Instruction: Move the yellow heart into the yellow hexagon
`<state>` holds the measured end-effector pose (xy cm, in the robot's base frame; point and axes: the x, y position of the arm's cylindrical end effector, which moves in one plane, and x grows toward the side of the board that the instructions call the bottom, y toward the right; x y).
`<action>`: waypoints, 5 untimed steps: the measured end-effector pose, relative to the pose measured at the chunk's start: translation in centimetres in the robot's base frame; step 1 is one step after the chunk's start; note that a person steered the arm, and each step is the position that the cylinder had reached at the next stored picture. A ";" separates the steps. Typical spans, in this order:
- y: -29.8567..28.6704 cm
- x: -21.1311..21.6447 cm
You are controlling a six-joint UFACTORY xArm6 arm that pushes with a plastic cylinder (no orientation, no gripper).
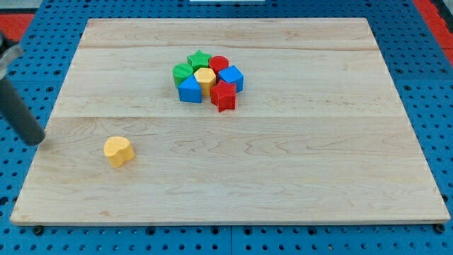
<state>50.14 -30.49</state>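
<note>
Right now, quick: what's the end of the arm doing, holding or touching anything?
No hand on this arm, only a rod.
My tip: at the board's left edge, touching no block, left of the yellow heart.

The yellow heart (118,150) lay alone near the board's (297,163) bottom left, with my tip (35,140) to its left at the board's edge. Well apart, toward the view's top, the yellow hexagon (205,76) sat in the middle of a tight cluster of blocks.
</note>
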 end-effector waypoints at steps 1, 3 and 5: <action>0.0 0.2; 0.1 2.0; 0.4 9.4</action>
<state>59.55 -30.09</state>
